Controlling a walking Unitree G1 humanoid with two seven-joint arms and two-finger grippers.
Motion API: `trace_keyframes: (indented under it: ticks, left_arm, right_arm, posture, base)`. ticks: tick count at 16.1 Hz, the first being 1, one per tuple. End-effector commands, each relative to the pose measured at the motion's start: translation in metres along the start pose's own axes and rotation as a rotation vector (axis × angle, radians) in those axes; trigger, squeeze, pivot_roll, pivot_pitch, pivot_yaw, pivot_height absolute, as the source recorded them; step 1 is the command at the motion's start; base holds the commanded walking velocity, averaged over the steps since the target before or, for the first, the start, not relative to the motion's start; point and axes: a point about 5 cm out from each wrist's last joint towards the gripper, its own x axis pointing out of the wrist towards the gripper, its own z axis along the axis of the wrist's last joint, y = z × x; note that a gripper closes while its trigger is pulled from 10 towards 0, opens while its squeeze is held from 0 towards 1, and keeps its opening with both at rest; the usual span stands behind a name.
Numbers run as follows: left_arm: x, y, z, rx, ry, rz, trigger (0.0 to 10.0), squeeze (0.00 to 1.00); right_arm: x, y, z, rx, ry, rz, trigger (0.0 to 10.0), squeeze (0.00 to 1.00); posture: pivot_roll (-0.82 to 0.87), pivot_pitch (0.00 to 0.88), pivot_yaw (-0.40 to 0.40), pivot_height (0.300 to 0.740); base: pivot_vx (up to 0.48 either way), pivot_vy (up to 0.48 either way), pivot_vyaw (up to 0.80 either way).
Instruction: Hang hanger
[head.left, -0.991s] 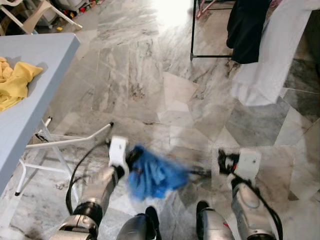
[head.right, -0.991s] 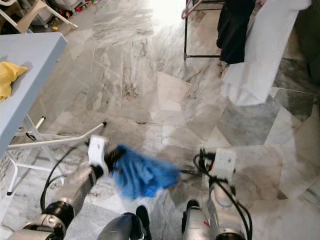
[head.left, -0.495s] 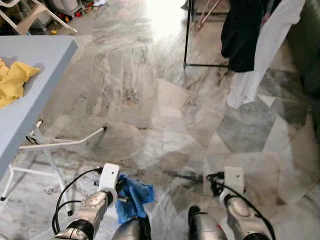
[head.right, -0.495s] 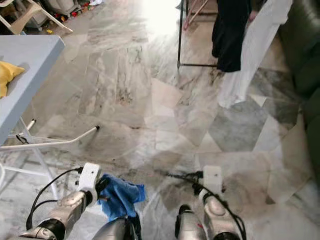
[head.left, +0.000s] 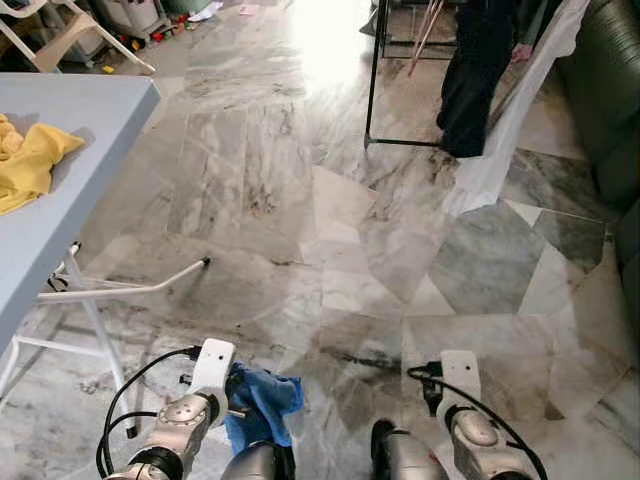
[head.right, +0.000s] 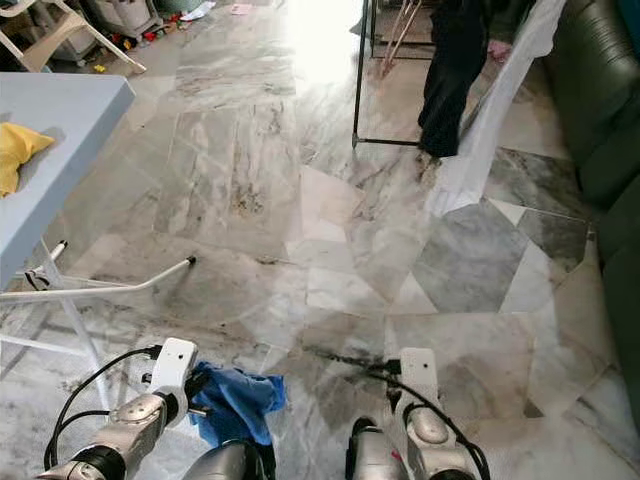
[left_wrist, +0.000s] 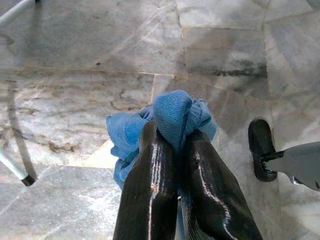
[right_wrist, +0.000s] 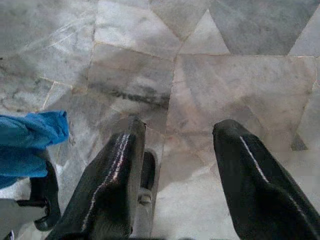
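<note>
Now the blue garment (left_wrist: 172, 120) hangs bunched low by the robot's left leg, no longer stretched between both arms, pinched tight in the left gripper (left_wrist: 175, 142); no hanger can be made out in it. The right gripper (right_wrist: 175, 137) has let go and hangs spread and empty. The clothes rack (head.left: 372, 75) with its dark garment (head.left: 470, 70) and white sheet (head.left: 505, 130) stands well ahead, so carrying seems the step underway.

I see a crumpled blue cloth (left_wrist: 170, 120) bunched into a wad, pinched between the left gripper (left_wrist: 172, 145) jaws, which are closed tight on a fold. Loose ends droop below. In the head view it sits low, at lower left of frame, above the marble floor. No hanger can be made out in it.
</note>
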Motion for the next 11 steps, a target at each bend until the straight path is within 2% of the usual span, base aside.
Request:
trace_keyframes:
  ticks: [1, 5, 10, 11]
  left_arm:
    - [-0.003, 0.005, -0.012, -0.005, 0.050, 0.029, 10.0, 0.00]
    - [-0.004, 0.005, -0.018, -0.010, 0.076, 0.054, 10.0, 0.00]
    - [-0.006, -0.001, -0.029, -0.035, 0.107, 0.069, 10.0, 0.00]
    - [-0.006, 0.000, -0.030, -0.039, 0.114, 0.074, 10.0, 0.00]
  right_arm:
    - [-0.003, 0.003, -0.010, -0.005, 0.033, 0.006, 0.0, 0.00]
    - [-0.001, 0.009, -0.004, -0.033, 0.019, 0.034, 0.0, 0.00]
    - [0.001, 0.009, -0.001, -0.058, 0.011, 0.041, 0.0, 0.00]
    - [0.000, 0.009, -0.003, -0.055, 0.016, 0.045, 1.0, 0.00]
  posture:
    - [-0.17, 0.166, 0.065, 0.740]
    - [-0.17, 0.154, 0.041, 0.740]
    - [-0.16, 0.149, 0.025, 0.740]
    - [-0.16, 0.148, 0.026, 0.740]
  base:
    - [0.000, 0.000, 0.00]
    - [0.000, 0.000, 0.00]
    - [0.000, 0.000, 0.00]
    - [0.000, 0.000, 0.00]
